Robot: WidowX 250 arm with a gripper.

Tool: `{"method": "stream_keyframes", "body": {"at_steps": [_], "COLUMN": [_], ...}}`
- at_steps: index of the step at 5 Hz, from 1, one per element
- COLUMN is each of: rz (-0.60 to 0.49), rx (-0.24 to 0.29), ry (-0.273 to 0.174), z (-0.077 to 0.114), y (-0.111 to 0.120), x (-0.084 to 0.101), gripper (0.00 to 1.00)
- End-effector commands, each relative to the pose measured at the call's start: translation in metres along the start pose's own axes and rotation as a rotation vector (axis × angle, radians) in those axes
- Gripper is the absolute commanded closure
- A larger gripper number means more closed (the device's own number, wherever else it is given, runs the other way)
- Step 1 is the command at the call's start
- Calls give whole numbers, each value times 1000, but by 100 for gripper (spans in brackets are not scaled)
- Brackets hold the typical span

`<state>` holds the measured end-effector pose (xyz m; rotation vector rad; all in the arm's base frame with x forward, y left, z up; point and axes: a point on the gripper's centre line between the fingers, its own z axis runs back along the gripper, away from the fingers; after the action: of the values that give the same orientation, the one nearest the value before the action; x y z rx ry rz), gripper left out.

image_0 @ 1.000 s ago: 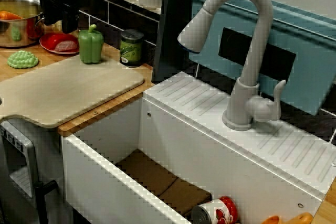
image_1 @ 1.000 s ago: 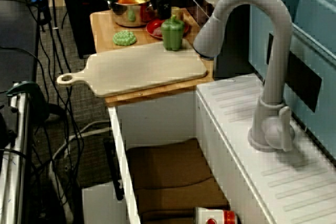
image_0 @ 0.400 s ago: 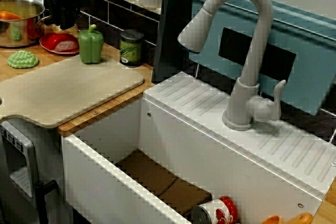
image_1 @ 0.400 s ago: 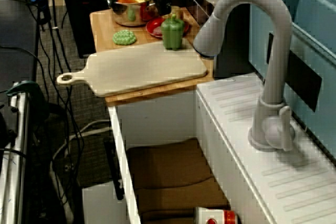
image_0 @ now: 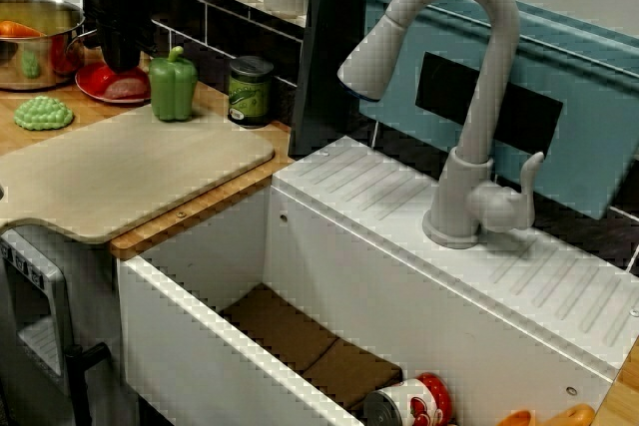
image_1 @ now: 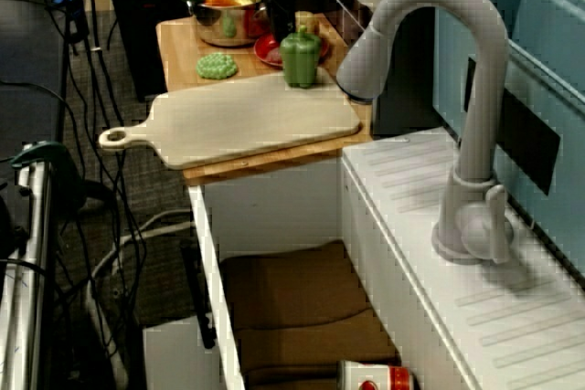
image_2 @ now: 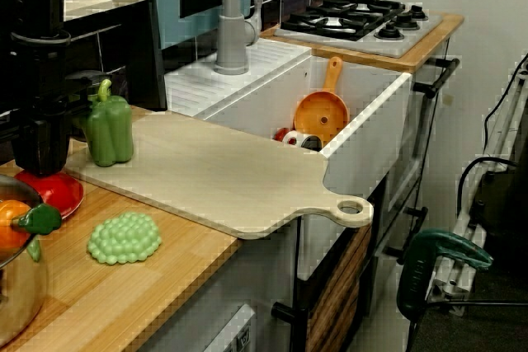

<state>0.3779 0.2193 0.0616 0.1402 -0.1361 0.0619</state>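
Nearest, logged green bumpy cluster [image_2: 124,238] and cutting board [image_2: 214,171]; behind, noted gripper [image_2: 40,169] hanging low over red plate [image_2: 59,200], just beside green pepper [image_2: 109,133] (finger spread impossible to tell, contact likewise). Judged early: found nothing raised off plate yet.

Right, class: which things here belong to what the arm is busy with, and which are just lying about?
In hand: gripper, low over the red plate; pink piece on that plate.

Lying about: green pepper, bumpy green bunch, dark-lidded jar, cutting board, steel pot, faucet, can in the sink.
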Motion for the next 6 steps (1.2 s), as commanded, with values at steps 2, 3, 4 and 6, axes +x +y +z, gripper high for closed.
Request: {"method": "stream_keyframes", "body": {"at_steps": [2, 3, 4, 6], "rz": [19, 15, 16, -9], "rx": [22, -4, -22, -54], "ry": [-53, -32, -22, -2], "z": [29, 32, 37, 44], "y": [1, -2, -6, -20], "x": [7, 6, 3, -10], "gripper": [100, 100, 100, 100]}}
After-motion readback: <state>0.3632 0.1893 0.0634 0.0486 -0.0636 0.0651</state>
